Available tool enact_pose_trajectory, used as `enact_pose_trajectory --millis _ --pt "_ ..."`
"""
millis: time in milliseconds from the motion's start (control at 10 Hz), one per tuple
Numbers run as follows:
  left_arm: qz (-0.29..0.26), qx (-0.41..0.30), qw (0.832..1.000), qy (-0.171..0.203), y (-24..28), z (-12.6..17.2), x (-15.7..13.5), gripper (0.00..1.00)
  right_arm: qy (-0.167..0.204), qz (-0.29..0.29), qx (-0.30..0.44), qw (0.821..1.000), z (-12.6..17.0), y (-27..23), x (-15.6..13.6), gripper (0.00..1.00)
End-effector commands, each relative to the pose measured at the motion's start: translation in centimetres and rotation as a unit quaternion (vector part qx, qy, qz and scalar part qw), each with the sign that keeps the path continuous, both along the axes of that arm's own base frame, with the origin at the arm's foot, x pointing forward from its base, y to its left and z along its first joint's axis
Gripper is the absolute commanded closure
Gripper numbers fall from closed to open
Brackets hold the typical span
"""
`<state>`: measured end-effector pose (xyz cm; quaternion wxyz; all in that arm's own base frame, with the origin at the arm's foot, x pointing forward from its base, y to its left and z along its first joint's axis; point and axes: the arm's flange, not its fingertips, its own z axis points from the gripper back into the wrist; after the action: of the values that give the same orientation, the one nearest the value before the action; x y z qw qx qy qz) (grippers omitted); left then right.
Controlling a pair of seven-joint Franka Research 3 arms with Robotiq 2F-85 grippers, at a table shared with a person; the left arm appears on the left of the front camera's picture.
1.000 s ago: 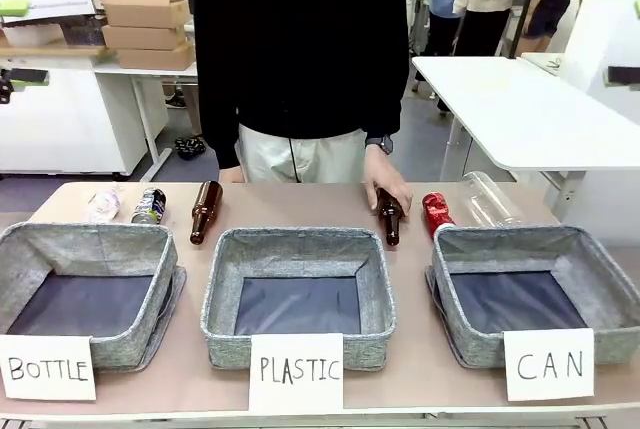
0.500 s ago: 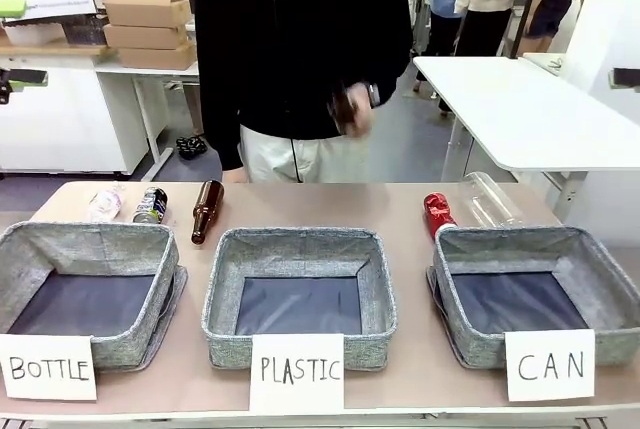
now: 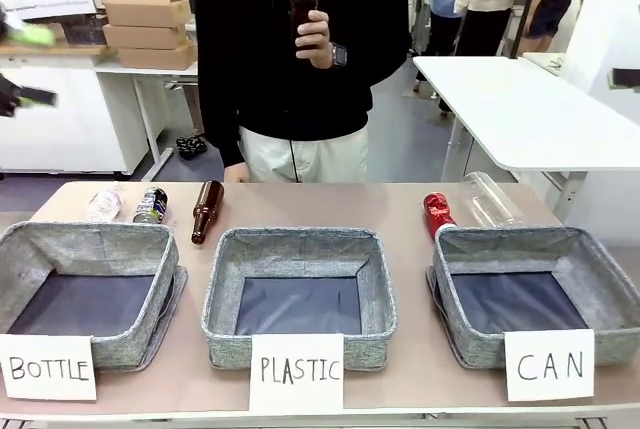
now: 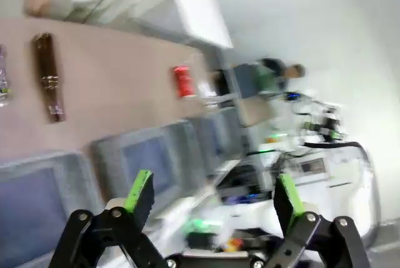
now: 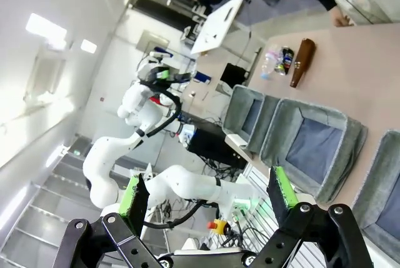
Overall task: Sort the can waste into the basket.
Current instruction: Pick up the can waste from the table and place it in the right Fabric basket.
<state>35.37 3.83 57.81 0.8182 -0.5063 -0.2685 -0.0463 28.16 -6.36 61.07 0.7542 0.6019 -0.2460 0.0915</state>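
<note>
Red can (image 3: pixel 437 213) just beside basket (image 3: pixel 510 245) rim; printed can (image 3: pixel 150 206) label unreadable.

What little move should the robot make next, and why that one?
Probably bring the left gripper down toward the printed can. Its jaws stand open with nothing between them, and that can lies right behind the BOTTLE basket's far right corner, on that arm's side. The crushed red can lies far off toward the table's right end.
</note>
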Motion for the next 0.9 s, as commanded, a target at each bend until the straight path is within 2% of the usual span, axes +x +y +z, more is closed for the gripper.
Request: enact_pose_trajectory --millis 0,100,200,300,400,500,600,700,800 --pt "0.058 0.299 0.950 0.064 -0.6 -2.9 6.7 0.00 -0.017 0.004 0.007 1.000 0.4 0.0 0.5 0.00" --pt "0.093 0.384 0.909 0.131 -0.2 -4.8 9.1 0.00 -0.017 0.004 0.007 1.000 0.4 0.0 0.5 0.00" --pt "0.088 0.408 0.893 0.168 0.2 -5.7 10.5 0.00 -0.017 0.004 0.007 1.000 0.4 0.0 0.5 0.00" --pt "0.087 0.382 0.905 0.169 0.8 -5.9 11.3 0.00 -0.017 0.004 0.007 1.000 0.4 0.0 0.5 0.00" --pt "0.123 0.355 0.916 0.140 1.3 -5.4 11.9 0.00 -0.017 0.004 0.007 1.000 0.4 0.0 0.5 0.00" --pt "0.085 0.309 0.945 0.063 0.2 -7.5 11.0 0.00 -0.017 0.004 0.007 1.000 0.4 0.0 0.5 0.00" --pt "0.111 0.353 0.924 0.093 1.1 -8.0 12.1 0.00 -0.017 0.004 0.007 1.000 0.4 0.0 0.5 0.00" --pt "-0.024 0.239 0.968 0.074 1.5 -5.0 9.0 0.00 -0.017 0.004 0.007 1.000 0.4 0.0 0.5 0.00" --pt "-0.007 0.218 0.976 0.004 2.8 -0.8 4.4 0.00 -0.017 0.004 0.007 1.000 0.4 0.0 0.5 0.00"
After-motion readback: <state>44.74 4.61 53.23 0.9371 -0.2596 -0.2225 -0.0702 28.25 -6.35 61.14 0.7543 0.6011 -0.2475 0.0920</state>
